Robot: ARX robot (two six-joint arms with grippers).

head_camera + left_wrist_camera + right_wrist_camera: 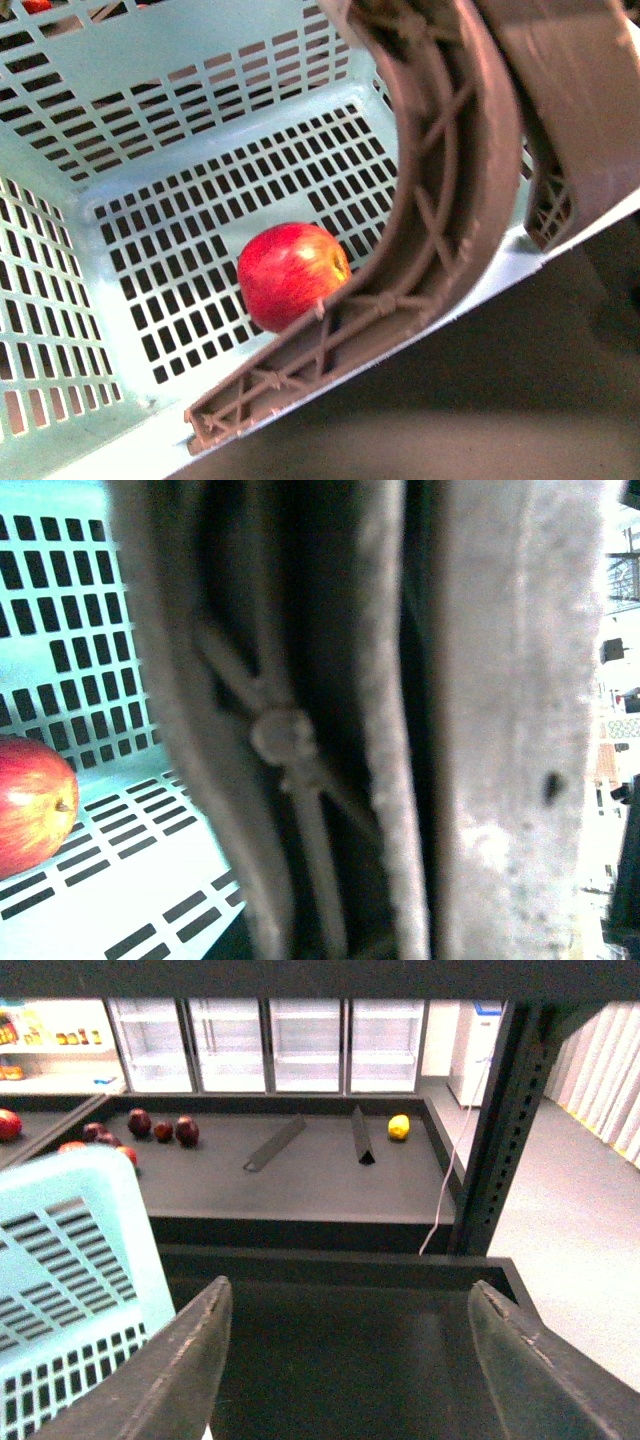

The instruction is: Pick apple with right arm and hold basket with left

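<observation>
- Mint-blue plastic fills the front view: the basket (pixel 200 75) is seen from above, its slotted walls and floor in plain sight.
- One apple (pixel 290 273), red with a yellowish patch, lies on the basket floor, the only fruit inside.
- The left tool's two brownish ribbed fingers cross the near rim. The curved finger (pixel 445 200) covers the apple's lower edge, and a second finger (pixel 565 90) lies beside it.
- In the left wrist view the fingers are blurred and fill most of the picture, blocking nearly everything but a strip of basket floor and the apple's edge. Whether the left tool is open or closed cannot be told.
- The right tool (pixel 350 1360) is outside the basket, just beside one corner of it, with its two fingers (pixel 190 1370) spread wide and nothing between them.
- Beyond it runs a dark shelf (pixel 300 1185) carrying a group of small dark-red fruits (pixel 165 1128), partly hidden by the basket corner so the count is unsure. The shelf also holds one lemon (pixel 399 1127) and two dark divider strips (pixel 275 1143).
- One perforated metal post (pixel 510 1110) stands at the shelf's end, and four glass fridge doors (pixel 266 1045) line the back.
</observation>
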